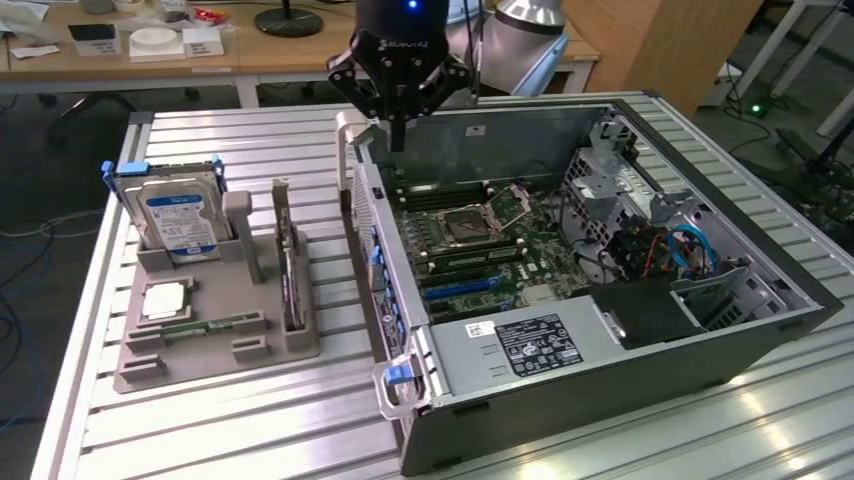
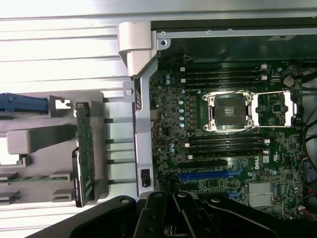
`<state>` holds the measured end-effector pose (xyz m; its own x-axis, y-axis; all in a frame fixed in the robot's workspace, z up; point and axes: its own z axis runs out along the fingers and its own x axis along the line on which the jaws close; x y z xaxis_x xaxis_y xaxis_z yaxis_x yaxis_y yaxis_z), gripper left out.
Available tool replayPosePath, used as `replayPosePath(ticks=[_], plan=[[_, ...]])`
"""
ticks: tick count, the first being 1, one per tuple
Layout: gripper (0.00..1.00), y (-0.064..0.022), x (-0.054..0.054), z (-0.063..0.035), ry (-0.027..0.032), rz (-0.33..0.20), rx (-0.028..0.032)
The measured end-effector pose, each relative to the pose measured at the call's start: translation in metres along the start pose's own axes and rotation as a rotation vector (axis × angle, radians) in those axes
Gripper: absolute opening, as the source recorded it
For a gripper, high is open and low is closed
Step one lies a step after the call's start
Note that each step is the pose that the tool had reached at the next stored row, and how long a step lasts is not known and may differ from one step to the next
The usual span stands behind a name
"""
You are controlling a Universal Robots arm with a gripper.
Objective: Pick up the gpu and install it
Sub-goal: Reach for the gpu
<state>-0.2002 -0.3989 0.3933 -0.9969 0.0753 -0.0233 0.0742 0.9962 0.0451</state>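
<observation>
Exterior view shows me the open computer case, a grey holder beside it with the gpu standing on edge in its slot, and my gripper above the case wall facing the holder, pinched closed and empty. Dropping onto that thin card closed or off-centre could tip or jam it. A ribbed metal table lies underneath, and wooden desks crowd the room behind.

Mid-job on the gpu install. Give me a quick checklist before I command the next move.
1. gpu stands upright in the grey holder: ok.
2. Gripper holds nothing: ok.
3. Fingers open for a grasp: not ok, shut.
4. Gripper above the gpu: not ok, it hangs over the computer case's edge.
5. Blue expansion slot on the motherboard empty: ok.
6. Hard drive apart from the gpu: ok.
</observation>
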Motion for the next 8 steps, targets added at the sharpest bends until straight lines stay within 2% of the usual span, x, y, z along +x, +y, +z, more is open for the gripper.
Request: replayPosePath(ticks=[8], plan=[[0.11, -0.0003, 0.0046, -0.0001, 0.0, 0.0, 0.0]])
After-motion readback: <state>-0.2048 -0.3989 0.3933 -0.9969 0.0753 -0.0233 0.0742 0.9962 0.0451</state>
